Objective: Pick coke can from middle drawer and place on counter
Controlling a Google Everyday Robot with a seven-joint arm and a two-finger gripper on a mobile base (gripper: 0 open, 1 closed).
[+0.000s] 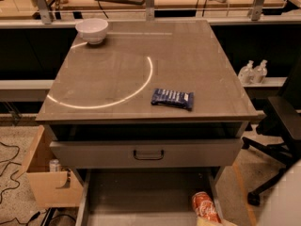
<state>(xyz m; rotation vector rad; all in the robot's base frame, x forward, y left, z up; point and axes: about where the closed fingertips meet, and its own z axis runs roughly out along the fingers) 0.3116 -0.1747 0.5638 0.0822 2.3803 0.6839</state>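
The coke can (205,206) is held in my gripper at the right front of the open middle drawer (141,197), close to the right rail. A pale part of my gripper (214,221) shows at the bottom edge, right below the can. The rest of the gripper is cut off by the frame. The white arm (284,204) fills the lower right corner. The counter (188,60) is above, with its pale arc.
A dark-blue snack bar (172,98) lies on the counter's front right and a white bowl (92,29) at its back left. The drawer front with a handle (148,153) sits above the open drawer. A cardboard box (47,182) stands at the left, an office chair (282,126) at the right.
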